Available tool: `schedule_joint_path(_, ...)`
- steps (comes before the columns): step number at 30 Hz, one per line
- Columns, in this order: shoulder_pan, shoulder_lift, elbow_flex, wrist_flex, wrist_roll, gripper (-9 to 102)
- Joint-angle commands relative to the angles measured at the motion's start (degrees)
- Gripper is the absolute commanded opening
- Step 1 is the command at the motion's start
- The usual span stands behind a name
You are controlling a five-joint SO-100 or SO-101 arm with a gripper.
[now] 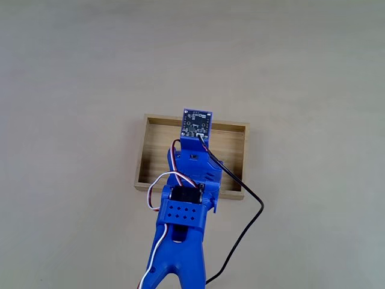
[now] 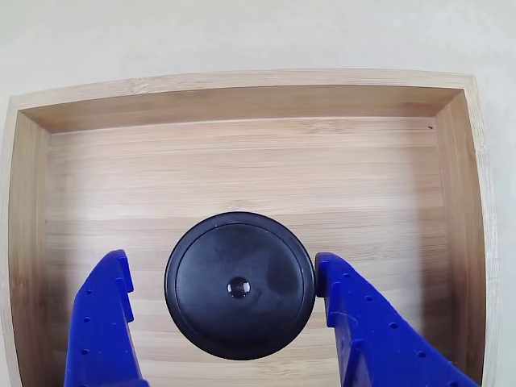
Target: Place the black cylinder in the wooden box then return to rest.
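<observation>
You look down on a pale beige, smooth table point(image 1: 78, 72) in the fixed view. On it lies a shallow rectangular box of light wood point(image 1: 157, 123) with low walls, a little below the middle of the picture. A thin black cable point(image 1: 249, 226) runs from the box's near right side over the table toward the near edge. In the other view, the same table shows as a pale strip point(image 2: 242, 36) beyond the box's far wall point(image 2: 242, 79).

A hobby or lab robot bench: plain pale tabletop point(image 1: 72, 72), blue printed arm point(image 1: 180, 241) with exposed wiring.
</observation>
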Motion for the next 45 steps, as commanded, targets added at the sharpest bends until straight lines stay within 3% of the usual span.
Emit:
schedule_joint_path(1, 0.5, -5.8, -6.4, 0.3, 1.4, 34)
schedule_joint_path(24, -5.1, -30.7, 0.9, 3.7, -0.8, 34)
schedule_joint_path(45, -6.9, -65.1, 31.2, 6.8, -2.0, 26)
